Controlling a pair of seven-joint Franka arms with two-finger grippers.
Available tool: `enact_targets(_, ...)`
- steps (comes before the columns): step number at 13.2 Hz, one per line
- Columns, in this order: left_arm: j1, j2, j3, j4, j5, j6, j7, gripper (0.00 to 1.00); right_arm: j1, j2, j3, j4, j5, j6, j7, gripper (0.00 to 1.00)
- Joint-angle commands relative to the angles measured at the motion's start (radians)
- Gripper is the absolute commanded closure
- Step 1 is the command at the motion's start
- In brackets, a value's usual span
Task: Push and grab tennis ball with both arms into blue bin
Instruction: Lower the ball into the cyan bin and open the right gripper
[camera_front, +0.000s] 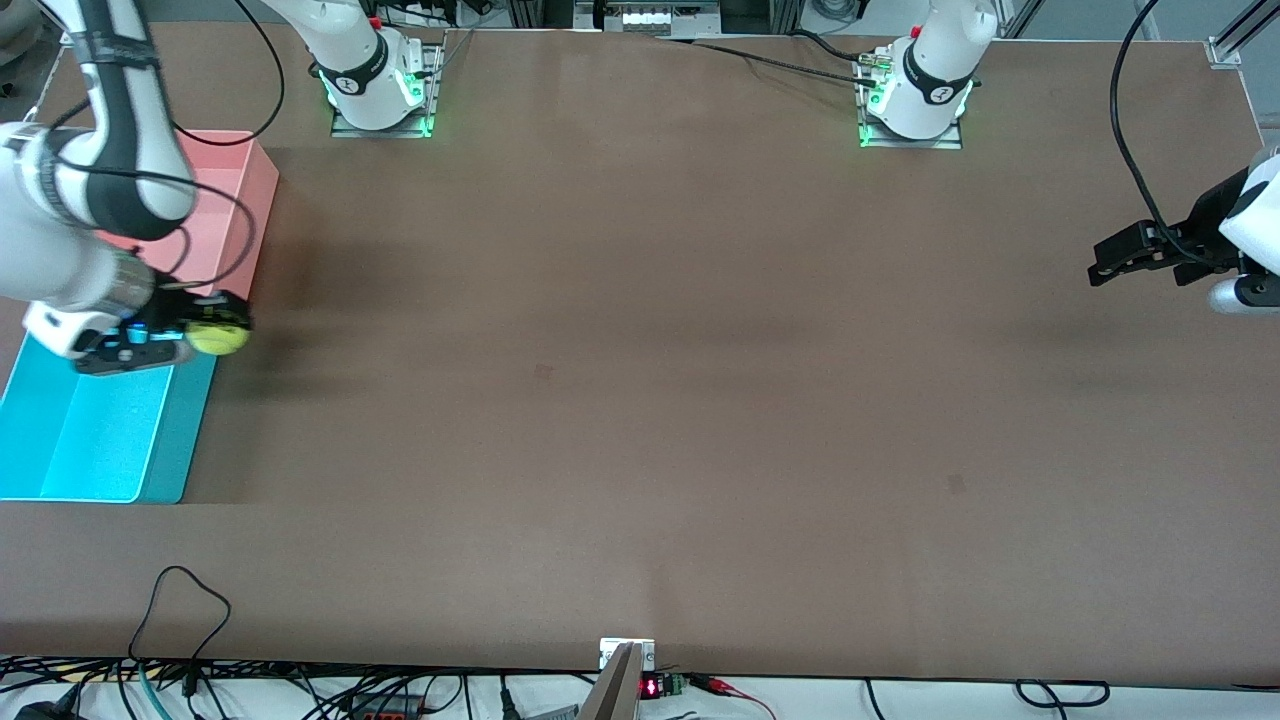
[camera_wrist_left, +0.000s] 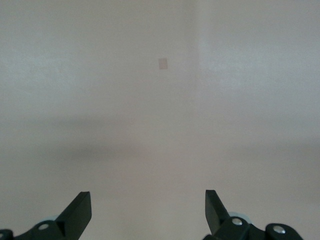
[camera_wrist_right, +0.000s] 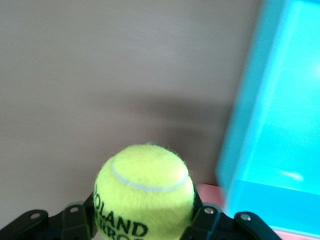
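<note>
Tennis ball (camera_front: 219, 337): fuzzy yellow-green, white seam, black lettering on its lower face in the right wrist view (camera_wrist_right: 145, 192). It is held off the table, over the corner where the blue bin (camera_front: 60, 440) meets the pink bin (camera_front: 245, 190), just at the blue bin's rim on the side toward the table's middle.

Handling, as a judgement: light, springy, felt-covered, so not slippery and not fragile. It will roll freely once set down and bounce if dropped from height; a low release inside the bin looks safer. Best hold is across the widest part, one finger on each side, which is how it appears to sit now.

Right gripper (camera_front: 205, 335): closed around the ball, a finger pressed against each flank, the ball filling the gap between them. The right arm reaches from its base out over the two bins.

Blue bin: nothing shows in the visible part of its pale interior. The pink bin sits farther from the front camera, touching or just beside it.

Left gripper (camera_front: 1135, 255): fingers spread wide, holding nothing, over bare table (camera_wrist_left: 160, 125) at the left arm's end. That arm waits.
</note>
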Motion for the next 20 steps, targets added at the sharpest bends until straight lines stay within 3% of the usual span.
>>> enact_targets(1, 0.0, -0.014, -0.003, -0.007, 0.01, 0.004, 0.016, 0.0, -0.081, 0.066, -0.023, 0.071, -0.041, -0.027, -0.11, 0.91)
enact_targets(6, 0.0, -0.014, -0.004, -0.006, 0.008, 0.002, 0.017, 0.0, -0.204, 0.16, -0.024, 0.085, -0.175, 0.065, -0.161, 0.89)
enact_targets(9, 0.0, -0.014, -0.004, -0.006, 0.008, 0.004, 0.017, 0.0, -0.255, 0.241, -0.023, 0.083, -0.182, 0.173, -0.167, 0.89)
enact_targets(14, 0.0, -0.014, -0.003, -0.004, 0.008, 0.002, 0.016, 0.0, -0.264, 0.323, -0.023, 0.079, -0.164, 0.203, -0.152, 0.86)
enact_targets(15, 0.0, -0.014, -0.003, -0.004, 0.008, 0.002, 0.016, 0.0, -0.275, 0.335, -0.023, 0.076, -0.164, 0.204, -0.15, 0.78)
enact_targets(20, 0.002, -0.014, -0.003, -0.006, 0.008, 0.002, 0.011, 0.0, -0.28, 0.369, -0.021, 0.073, -0.162, 0.24, -0.147, 0.59)
